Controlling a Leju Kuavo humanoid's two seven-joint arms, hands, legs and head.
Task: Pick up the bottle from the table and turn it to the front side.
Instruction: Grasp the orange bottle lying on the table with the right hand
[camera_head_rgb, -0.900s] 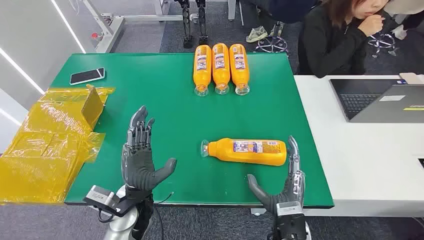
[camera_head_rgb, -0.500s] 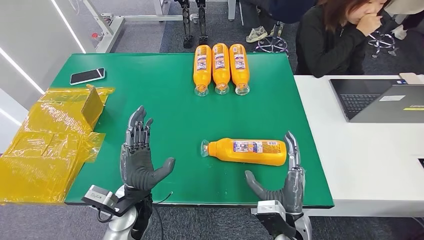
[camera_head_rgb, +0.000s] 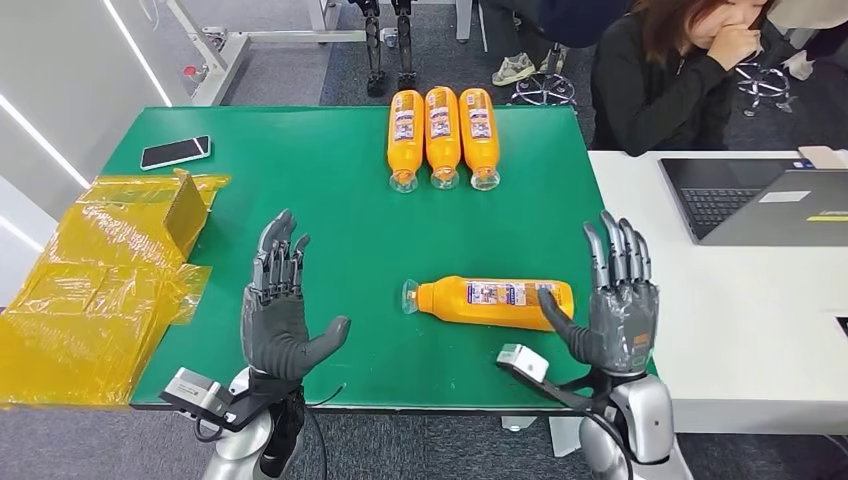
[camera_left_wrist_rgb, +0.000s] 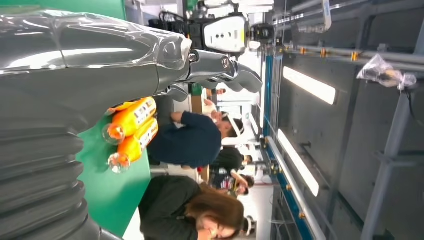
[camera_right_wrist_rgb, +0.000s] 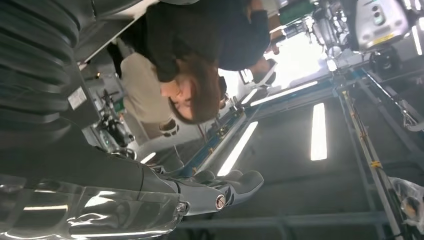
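Bottle (camera_head_rgb: 492, 302) flat, just beside R hand (camera_head_rgb: 618, 312) thumb.

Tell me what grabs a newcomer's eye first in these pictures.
The bright green table dominates, with one orange bottle lying on its side near the front edge, cap end pointing toward the middle. The right robot hand is raised open at that bottle's base end, and the left robot hand is held up open, apart from it. At the far edge three more orange bottles lie side by side, and crumpled yellow film spills over the table's left side.
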